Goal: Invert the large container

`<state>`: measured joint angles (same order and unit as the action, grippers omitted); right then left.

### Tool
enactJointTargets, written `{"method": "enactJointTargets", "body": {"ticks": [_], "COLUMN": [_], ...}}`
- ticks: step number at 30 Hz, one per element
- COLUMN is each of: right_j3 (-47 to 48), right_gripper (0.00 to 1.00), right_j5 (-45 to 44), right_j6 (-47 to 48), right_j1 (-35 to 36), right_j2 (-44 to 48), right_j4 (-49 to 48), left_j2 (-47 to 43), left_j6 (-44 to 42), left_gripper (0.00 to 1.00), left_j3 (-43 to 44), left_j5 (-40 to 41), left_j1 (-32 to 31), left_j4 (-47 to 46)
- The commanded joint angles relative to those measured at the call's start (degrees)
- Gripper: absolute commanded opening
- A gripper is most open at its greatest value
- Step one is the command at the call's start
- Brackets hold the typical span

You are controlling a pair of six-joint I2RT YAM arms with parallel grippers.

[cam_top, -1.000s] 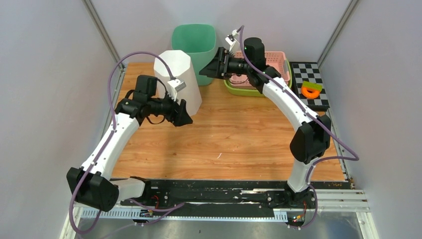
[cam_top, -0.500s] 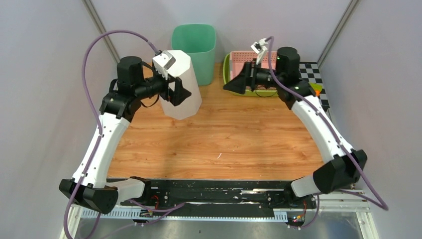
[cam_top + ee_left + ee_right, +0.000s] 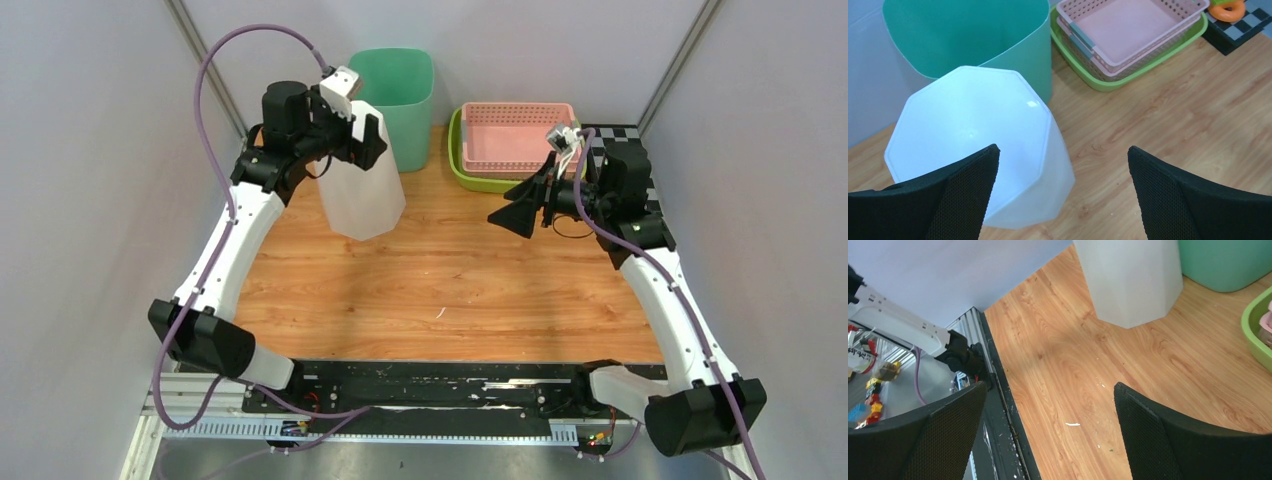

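Observation:
The large white octagonal container [image 3: 362,198] stands on the wooden table at the back left, closed face up and wider at the bottom. In the left wrist view its flat top [image 3: 968,125] lies just below my left gripper [image 3: 1062,149]. The left gripper [image 3: 372,142] is open and empty, hovering over the container's top without touching it. My right gripper [image 3: 512,215] is open and empty, held above the table right of centre, apart from the container. The container's lower wall [image 3: 1128,280] shows in the right wrist view, far from the right gripper [image 3: 1050,385].
A green bin [image 3: 395,85] stands upright just behind the container. A pink basket [image 3: 515,135] sits in a green tray [image 3: 470,180] at the back right. A checkerboard [image 3: 605,135] with an orange ring [image 3: 1228,10] lies beyond. The table's dark front rail [image 3: 998,405] is near.
My left arm has risen and swung back, from beside the container to above its top. My right arm has drawn back from the green bin towards the right. The container stays put.

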<state>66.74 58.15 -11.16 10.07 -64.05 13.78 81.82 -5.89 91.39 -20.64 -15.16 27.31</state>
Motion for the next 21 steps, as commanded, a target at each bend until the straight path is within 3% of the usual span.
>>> {"method": "enactJointTargets", "body": {"ticks": [1,21], "right_j3": [-4.2,-12.9], "right_gripper": [1.0,1.0], "right_j5": [5.3,11.4], "right_j6": [1.8,-4.5], "right_j1": [-0.5,-0.5], "right_j2": [2.7,4.4], "right_j4": [-5.1,-18.1], "left_j2": [2.9,12.8], "left_j6": [-2.1,-6.7], "left_gripper": [1.0,1.0], "left_j3": [2.0,1.8], "left_j5": [3.8,17.6], "left_j1": [-0.6,-4.5], "left_j4": [-3.9,-7.1]}}
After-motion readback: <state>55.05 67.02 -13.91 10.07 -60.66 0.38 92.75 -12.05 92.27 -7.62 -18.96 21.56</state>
